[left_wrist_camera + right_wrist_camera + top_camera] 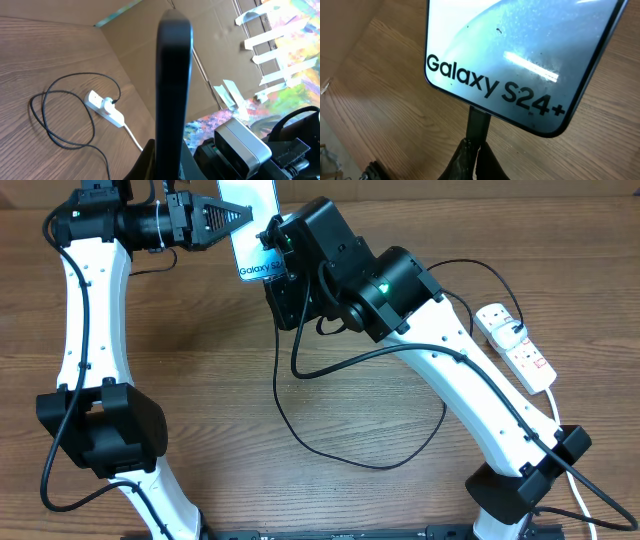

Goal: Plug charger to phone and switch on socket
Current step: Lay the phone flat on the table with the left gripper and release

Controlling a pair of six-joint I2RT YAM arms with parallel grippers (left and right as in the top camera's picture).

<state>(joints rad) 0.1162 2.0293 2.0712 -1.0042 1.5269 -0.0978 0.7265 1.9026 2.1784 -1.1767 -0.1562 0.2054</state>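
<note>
The phone has a lit blue-white screen with "Galaxy" text and is held above the table at the back. My left gripper is shut on its edge; in the left wrist view the phone stands edge-on between the fingers. My right gripper is shut on the charger's black plug, which meets the phone's bottom edge. The charger cable loops across the table. The white socket lies at the right and also shows in the left wrist view.
A thick white cord runs from the socket toward the front right. Cardboard walls stand behind the table. The right arm covers the table's middle back.
</note>
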